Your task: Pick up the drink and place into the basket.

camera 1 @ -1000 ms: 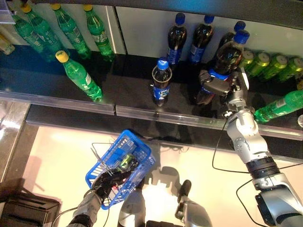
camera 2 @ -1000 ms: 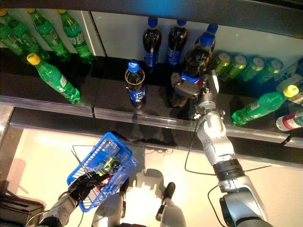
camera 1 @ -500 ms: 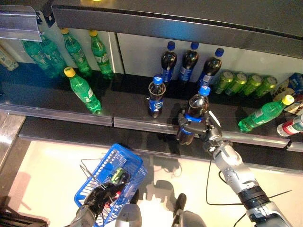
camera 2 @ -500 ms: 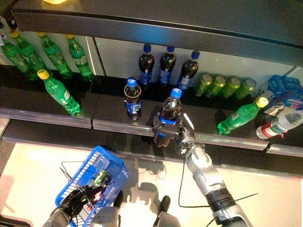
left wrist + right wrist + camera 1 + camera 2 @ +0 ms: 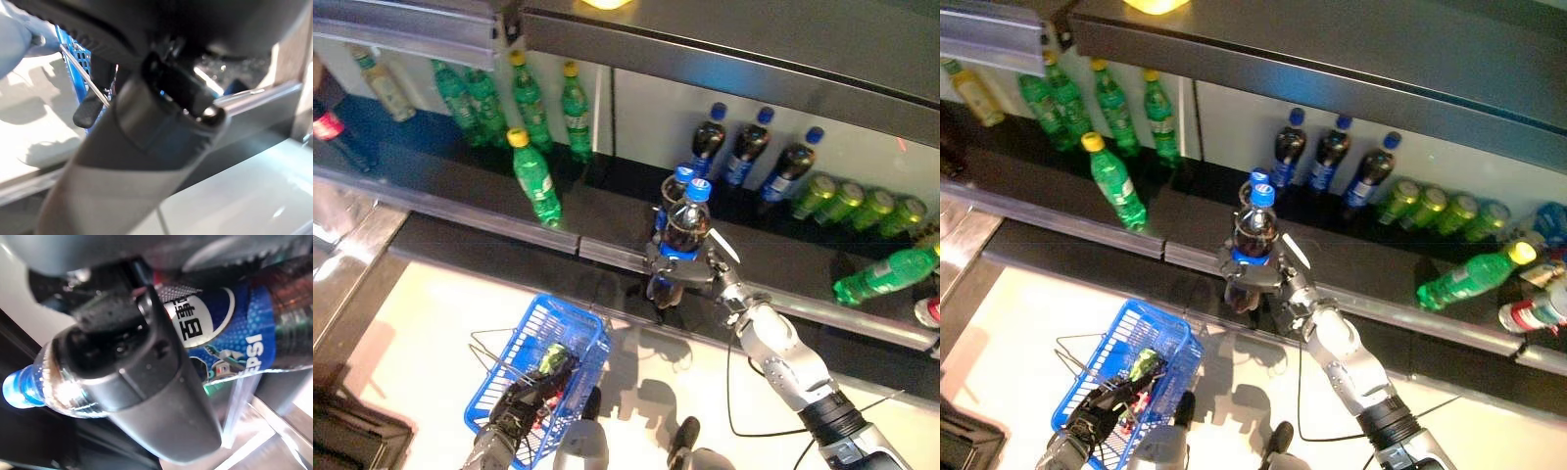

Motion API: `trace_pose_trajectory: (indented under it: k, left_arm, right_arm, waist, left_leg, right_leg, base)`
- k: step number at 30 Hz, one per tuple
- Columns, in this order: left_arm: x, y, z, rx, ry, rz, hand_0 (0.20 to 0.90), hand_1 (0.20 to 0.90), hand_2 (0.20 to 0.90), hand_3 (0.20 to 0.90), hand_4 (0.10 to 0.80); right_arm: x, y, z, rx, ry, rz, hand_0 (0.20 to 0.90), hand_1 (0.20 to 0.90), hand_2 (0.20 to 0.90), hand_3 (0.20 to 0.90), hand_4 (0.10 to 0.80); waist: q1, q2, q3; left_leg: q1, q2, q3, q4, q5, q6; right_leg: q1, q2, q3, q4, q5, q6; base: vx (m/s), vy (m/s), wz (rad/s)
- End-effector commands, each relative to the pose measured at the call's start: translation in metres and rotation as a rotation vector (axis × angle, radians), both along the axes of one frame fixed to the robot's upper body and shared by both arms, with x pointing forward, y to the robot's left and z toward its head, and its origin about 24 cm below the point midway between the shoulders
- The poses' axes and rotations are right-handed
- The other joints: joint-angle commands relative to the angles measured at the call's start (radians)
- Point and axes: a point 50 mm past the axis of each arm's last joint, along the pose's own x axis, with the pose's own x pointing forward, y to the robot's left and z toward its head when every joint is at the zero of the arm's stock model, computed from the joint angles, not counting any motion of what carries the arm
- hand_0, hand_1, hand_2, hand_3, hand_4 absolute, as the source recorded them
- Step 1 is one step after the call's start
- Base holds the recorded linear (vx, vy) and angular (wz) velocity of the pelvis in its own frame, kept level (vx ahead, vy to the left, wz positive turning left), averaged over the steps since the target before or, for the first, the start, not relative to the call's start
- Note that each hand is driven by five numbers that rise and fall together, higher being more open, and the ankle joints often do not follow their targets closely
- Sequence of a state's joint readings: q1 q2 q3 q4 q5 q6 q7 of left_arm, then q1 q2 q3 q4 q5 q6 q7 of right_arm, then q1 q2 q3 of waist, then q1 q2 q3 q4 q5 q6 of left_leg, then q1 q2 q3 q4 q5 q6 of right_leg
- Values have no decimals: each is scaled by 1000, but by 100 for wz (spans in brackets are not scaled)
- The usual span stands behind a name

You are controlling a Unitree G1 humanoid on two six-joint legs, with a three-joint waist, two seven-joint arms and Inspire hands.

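A dark cola bottle [image 5: 685,223] with a blue cap and blue label stays upright in my right hand [image 5: 691,275], whose fingers curl round its lower half. It hangs over the shelf's front rail [image 5: 607,251], just in front of another cola bottle [image 5: 676,180]. The right wrist view shows the label [image 5: 230,345] behind my thumb. Lower left, my left hand [image 5: 522,403] reaches in over the middle of a blue plastic basket [image 5: 527,330] above the pale floor. The basket's wire handle [image 5: 83,73] crosses that hand's fingers. A green drink [image 5: 553,356] lies inside the basket.
The dark shelf [image 5: 460,181] carries green bottles [image 5: 536,181] on the left and three cola bottles [image 5: 747,147] at the back. On the right are green cans [image 5: 857,201] and a green bottle. An upper shelf [image 5: 724,44] overhangs.
The camera has shifted. My right hand has brought the cola bottle off the shelf to its front rail, nearer the basket. The left hand still holds the basket.
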State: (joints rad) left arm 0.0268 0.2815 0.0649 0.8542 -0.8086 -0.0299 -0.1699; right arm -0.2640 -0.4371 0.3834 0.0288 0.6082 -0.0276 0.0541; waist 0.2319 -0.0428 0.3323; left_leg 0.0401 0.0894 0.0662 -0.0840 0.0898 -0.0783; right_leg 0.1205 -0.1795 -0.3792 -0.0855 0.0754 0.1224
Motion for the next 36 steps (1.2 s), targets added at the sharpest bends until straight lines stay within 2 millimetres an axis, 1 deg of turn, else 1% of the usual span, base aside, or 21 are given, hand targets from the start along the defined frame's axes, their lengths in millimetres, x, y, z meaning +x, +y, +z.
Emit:
trace_pose_trajectory:
  k: [1,5,6,10,16,17,18,19,20,25,26,27,30,34,36]
  left_arm:
    - [35,18,49,56,-403,-76,300,300,300,200,100]
    - [42,12,62,29,-503,-119,300,300,300,200,100]
    - [51,5,76,20,-568,-166,300,300,300,200,100]
    - [68,-10,108,-2,-713,-295,300,300,300,200,100]
    - [77,-27,138,-34,-832,-424,300,300,300,200,100]
    - [80,-36,152,-41,-878,-486,300,300,300,200,100]
    - [81,-41,162,-53,-910,-531,300,300,300,200,100]
    - [81,-44,166,-64,-925,-556,300,300,300,200,100]
    - [81,-51,177,-69,-961,-618,300,300,300,200,100]
    - [80,-64,196,-101,-1022,-718,300,300,300,200,100]
    - [78,-72,206,-122,-1060,-794,300,300,300,200,100]
    - [76,-76,210,-132,-1074,-828,300,300,300,200,100]
    - [72,-82,218,-153,-1102,-892,300,300,300,200,100]
    - [65,-94,231,-185,-1163,-1028,300,300,300,200,100]
    - [62,-97,235,-201,-1179,-1062,300,300,300,200,100]
  right_arm:
    - [-1,23,54,143,-295,74,300,300,300,200,100]
    - [0,25,50,141,-283,68,300,300,300,200,100]
    - [2,26,46,136,-280,47,300,300,300,200,100]
    - [5,30,42,131,-272,15,300,300,300,200,100]
    - [6,35,35,132,-260,-6,300,300,300,200,100]
    - [6,36,33,126,-262,-12,300,300,300,200,100]
    - [6,36,32,126,-260,-16,300,300,300,200,100]
    - [6,37,31,126,-258,-19,300,300,300,200,100]
    - [6,39,30,127,-259,-14,300,300,300,200,100]
    - [4,45,31,116,-273,11,300,300,300,200,100]
    - [4,48,33,108,-285,28,300,300,300,200,100]
    - [4,49,34,105,-291,36,300,300,300,200,100]
    - [3,52,35,95,-301,55,300,300,300,200,100]
    - [1,56,37,64,-328,85,300,300,300,200,100]
    - [0,58,37,63,-329,89,300,300,300,200,100]
  waist:
    - [38,11,-234]
    - [62,9,-229]
    - [84,8,-221]
    - [136,1,-206]
    - [182,-9,-203]
    - [199,-13,-203]
    - [210,-15,-203]
    - [217,-16,-203]
    - [229,-19,-205]
    - [249,-24,-209]
    - [261,-25,-212]
    - [265,-25,-215]
    - [273,-24,-220]
    - [288,-19,-230]
    - [292,-19,-233]
  left_leg:
    - [28,51,17,-3,-51,-39]
    - [22,46,-7,-2,-46,-37]
    - [14,41,-29,3,-42,-35]
    - [-1,29,-86,0,-31,-33]
    - [-7,23,-129,-3,-28,-36]
    - [-11,19,-147,-3,-27,-36]
    - [-13,15,-160,-3,-26,-35]
    - [-13,13,-169,-3,-25,-35]
    - [-15,8,-182,-3,-23,-34]
    - [-19,0,-204,-3,-22,-33]
    - [-22,-7,-220,-3,-20,-32]
    - [-23,-11,-227,-3,-20,-30]
    - [-24,-16,-237,-3,-19,-29]
    - [-28,-27,-261,-3,-15,-27]
    - [-29,-29,-266,-3,-14,-27]
  right_leg:
    - [33,-58,-28,7,-27,50]
    - [39,-50,-35,12,-35,42]
    - [42,-46,-46,27,-41,36]
    - [51,-36,-80,48,-55,27]
    - [64,-26,-108,63,-69,23]
    - [67,-25,-120,69,-72,21]
    - [71,-23,-127,72,-75,19]
    - [72,-23,-131,75,-75,19]
    - [77,-24,-138,79,-77,19]
    - [82,-25,-149,86,-82,20]
    - [85,-25,-152,89,-82,21]
    - [85,-25,-152,90,-83,22]
    - [88,-27,-153,92,-84,23]
    - [88,-32,-157,105,-89,25]
    - [89,-31,-156,104,-90,25]
  base:
    - [-17,-45,31]
    - [-10,-18,30]
    - [-14,-40,24]
    - [18,-48,45]
    - [48,-31,37]
    - [74,-41,43]
    - [83,-39,56]
    - [94,-25,59]
    - [78,-10,43]
    - [46,-3,21]
    - [63,4,6]
    - [66,11,8]
    - [32,20,6]
    - [37,21,11]
    - [24,7,8]
